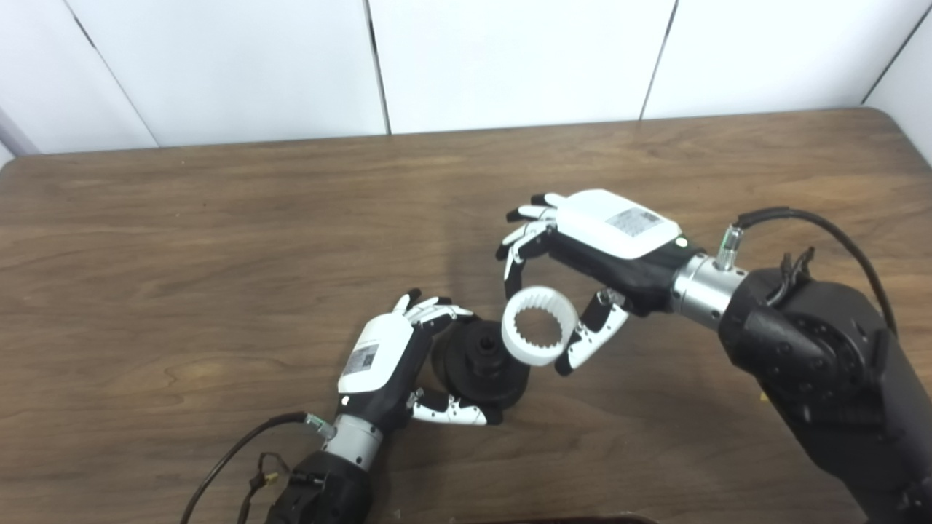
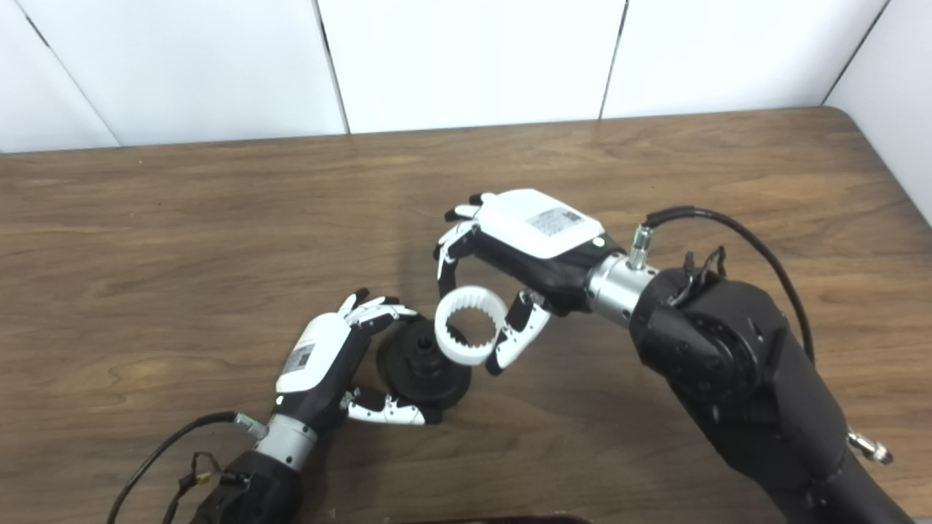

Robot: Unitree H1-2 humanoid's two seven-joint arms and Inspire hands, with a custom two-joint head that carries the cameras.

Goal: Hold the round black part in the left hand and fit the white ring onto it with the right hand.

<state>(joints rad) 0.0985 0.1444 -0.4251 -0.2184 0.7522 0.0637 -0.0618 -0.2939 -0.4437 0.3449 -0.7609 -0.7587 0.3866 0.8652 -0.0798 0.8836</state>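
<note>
The left hand [image 1: 382, 356] grips the round black part [image 1: 480, 364] between fingers and thumb. The right hand [image 1: 582, 269] pinches the white ring [image 1: 539, 325], just beside the part's hub, overlapping its edge; seating it remains, I'd judge.

Toothed white ring [image 1: 539, 325] tilted just beside round black part [image 1: 480, 362].
</note>
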